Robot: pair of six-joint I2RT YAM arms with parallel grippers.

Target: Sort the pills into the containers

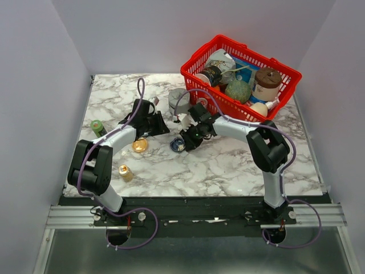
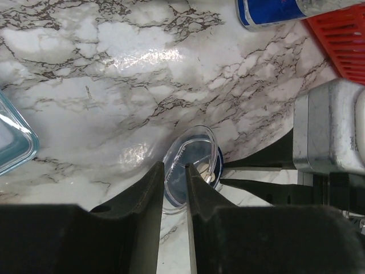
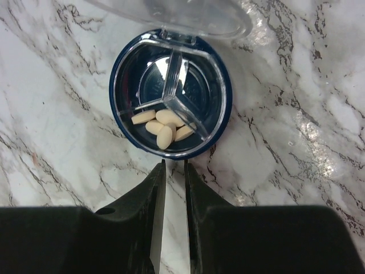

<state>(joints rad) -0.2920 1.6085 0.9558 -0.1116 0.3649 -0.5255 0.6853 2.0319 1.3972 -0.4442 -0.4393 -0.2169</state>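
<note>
Only via right wrist: pills [image 3: 162, 129] inside blue dish [image 3: 170, 94].

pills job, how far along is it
Partly done. The dark blue round divided container lies open, its clear lid flipped back, with cream oval pills in one compartment; the other compartments look empty. Both grippers, right gripper and left gripper, sit nearly shut beside it, holding nothing visible. The orange round dish remains apart; its contents can't be judged.

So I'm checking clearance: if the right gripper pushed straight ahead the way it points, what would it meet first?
Probably the dark blue container, at its near rim beside the pale pills. The right gripper sits just short of it, though height is unclear.
</note>
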